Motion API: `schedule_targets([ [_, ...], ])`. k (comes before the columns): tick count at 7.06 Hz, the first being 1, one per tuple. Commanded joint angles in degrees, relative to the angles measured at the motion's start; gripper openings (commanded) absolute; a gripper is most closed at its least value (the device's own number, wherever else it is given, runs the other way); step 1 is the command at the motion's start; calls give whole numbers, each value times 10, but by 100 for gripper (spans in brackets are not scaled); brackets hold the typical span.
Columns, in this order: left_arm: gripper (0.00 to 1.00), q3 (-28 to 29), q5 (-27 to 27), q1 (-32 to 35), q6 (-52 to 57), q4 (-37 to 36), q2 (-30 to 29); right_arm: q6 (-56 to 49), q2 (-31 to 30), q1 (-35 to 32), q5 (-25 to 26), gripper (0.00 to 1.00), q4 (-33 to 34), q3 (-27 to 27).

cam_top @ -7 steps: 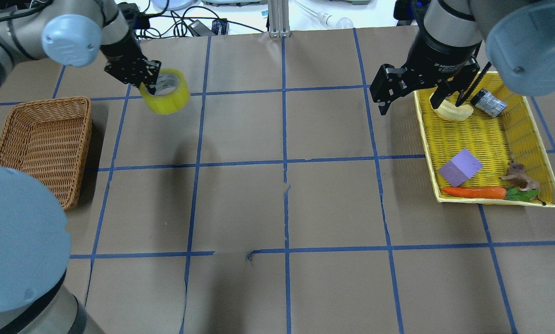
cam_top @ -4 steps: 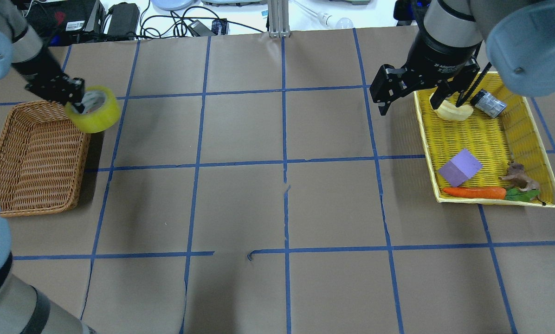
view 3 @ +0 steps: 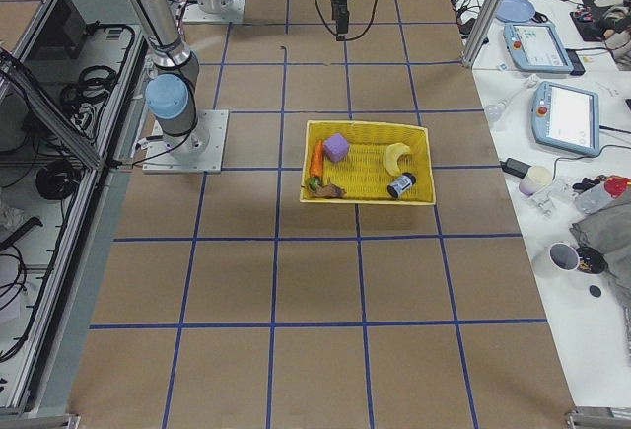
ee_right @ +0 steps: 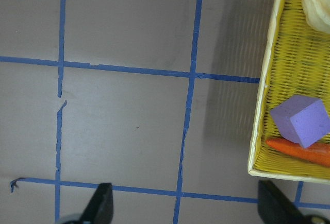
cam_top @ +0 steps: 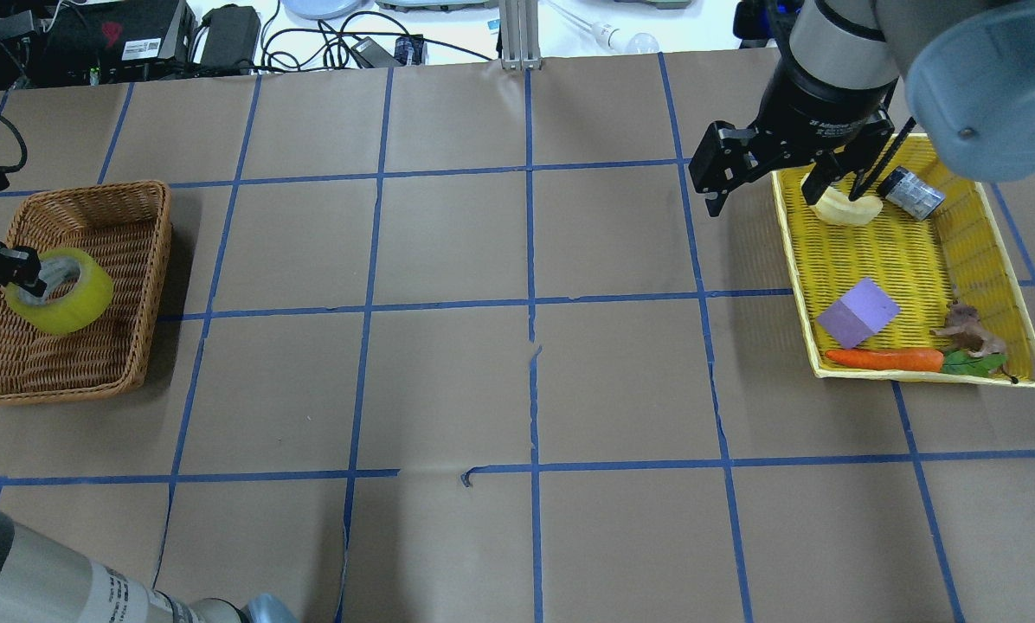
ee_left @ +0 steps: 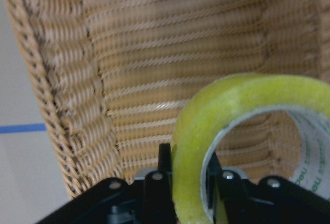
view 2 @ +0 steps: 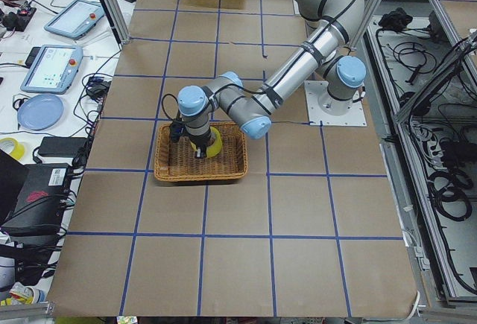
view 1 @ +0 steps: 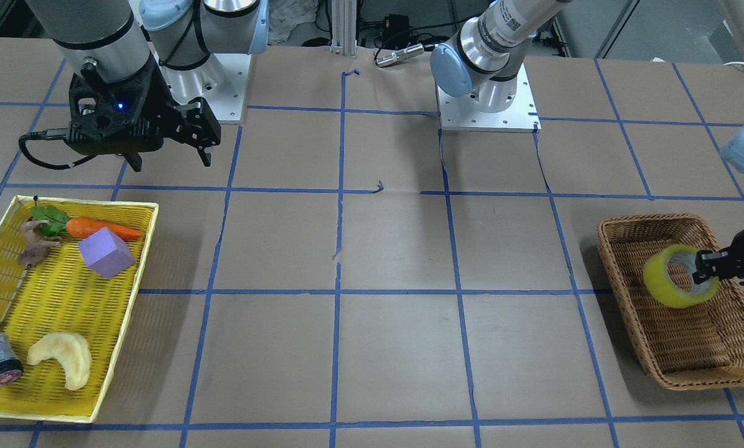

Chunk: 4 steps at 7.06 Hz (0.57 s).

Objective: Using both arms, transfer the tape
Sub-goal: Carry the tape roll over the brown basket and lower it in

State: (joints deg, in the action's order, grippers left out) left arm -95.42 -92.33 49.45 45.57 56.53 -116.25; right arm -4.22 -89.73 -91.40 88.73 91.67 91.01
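Observation:
The yellow-green tape roll (cam_top: 66,298) hangs tilted inside the brown wicker basket (cam_top: 158,260) at the table's left end. My left gripper (cam_top: 26,270) is shut on the roll's wall, one finger inside the whitish core and one outside. The left wrist view shows the tape (ee_left: 232,100) pinched between the fingers (ee_left: 165,180), with the basket wall (ee_left: 67,105) close behind. The front view shows the tape (view 1: 677,277) and left gripper (view 1: 706,267) over the basket (view 1: 614,274). My right gripper (cam_top: 764,186) is open and empty, above the table beside the yellow tray (cam_top: 907,260).
The yellow tray holds a purple cube (cam_top: 859,311), a carrot (cam_top: 885,358), a pale curved piece (cam_top: 846,209), a small grey cylinder (cam_top: 914,192) and a brown figure (cam_top: 967,330). Cables and devices lie beyond the table's far edge.
My left arm has carried the tape leftward from the far-left middle of the table to over the wicker basket and lowered it inside. The right arm has not moved.

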Motion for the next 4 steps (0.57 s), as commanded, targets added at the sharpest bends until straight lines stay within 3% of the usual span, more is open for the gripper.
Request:
schedule_targets([
  [1, 0, -62, 0, -6, 12, -111, -8, 0, 0, 0, 0, 100, -1, 0],
  [2, 59, -60, 7, -6, 7, -112, -1, 0, 1, 0, 0, 100, 0, 0],
  [3, 77, -58, 5, 3, 2, -112, 11, 0, 0, 0, 0, 100, -1, 0],
  [4, 83, -57, 1, 8, -18, -107, 29, 0, 0, 0, 0, 100, 0, 0],
])
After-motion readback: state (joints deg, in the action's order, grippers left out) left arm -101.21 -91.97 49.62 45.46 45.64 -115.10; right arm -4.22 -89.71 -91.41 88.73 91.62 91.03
